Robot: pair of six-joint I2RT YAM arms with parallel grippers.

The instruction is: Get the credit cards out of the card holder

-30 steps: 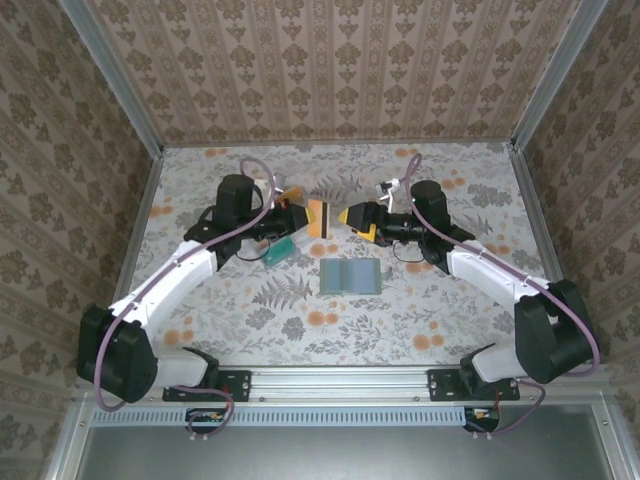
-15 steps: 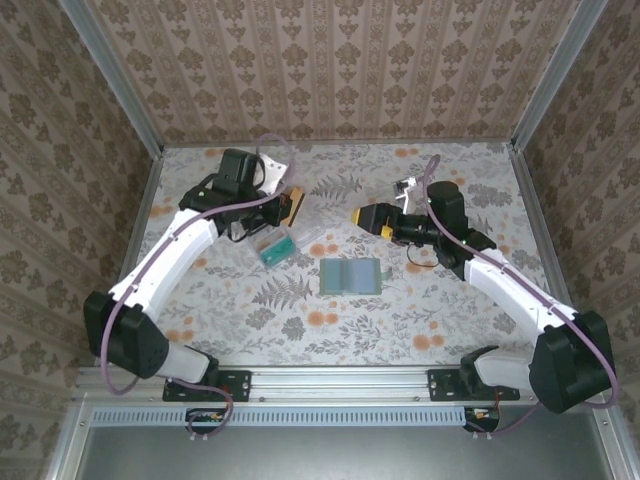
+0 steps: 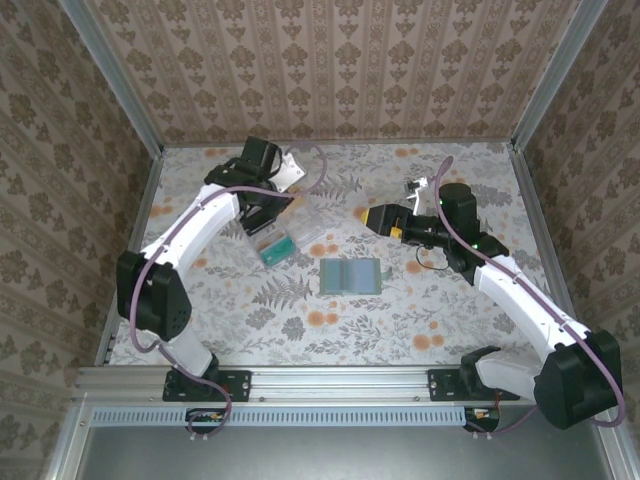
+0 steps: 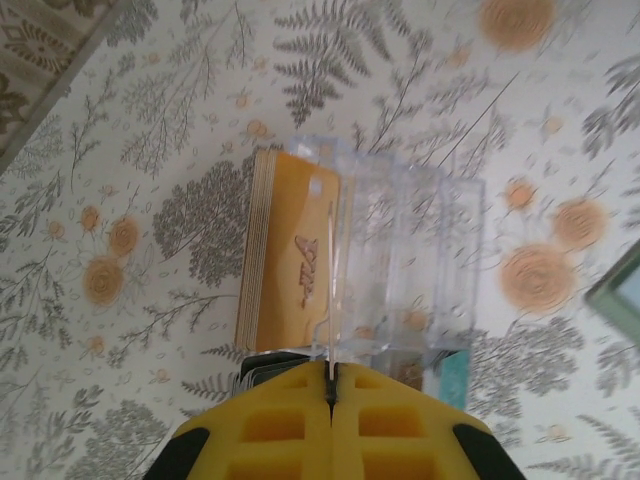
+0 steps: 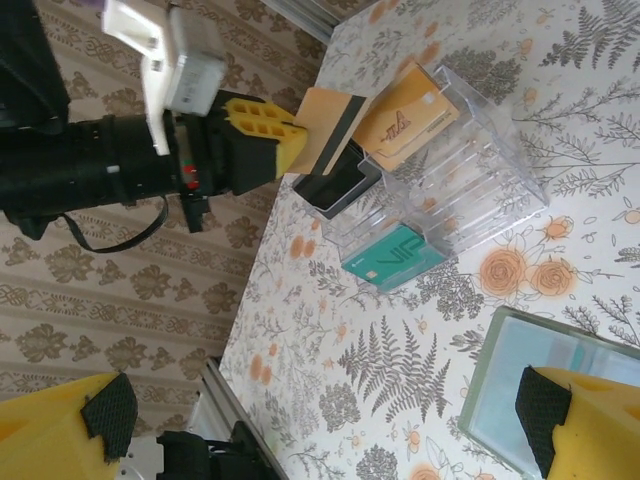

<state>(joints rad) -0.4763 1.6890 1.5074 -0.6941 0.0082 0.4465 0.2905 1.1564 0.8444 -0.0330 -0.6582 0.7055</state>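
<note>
Left gripper pinching tan credit card, now carried over clear box, right gripper spread, pulled back

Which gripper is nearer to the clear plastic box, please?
Left. The left gripper hangs right at the clear plastic box, pinching a card; the right gripper stands off to its right.

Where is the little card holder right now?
In the top view the card holder lies open near the middle of the table, right of the clear plastic box and nearer the front edge than the open right end effector.
</note>
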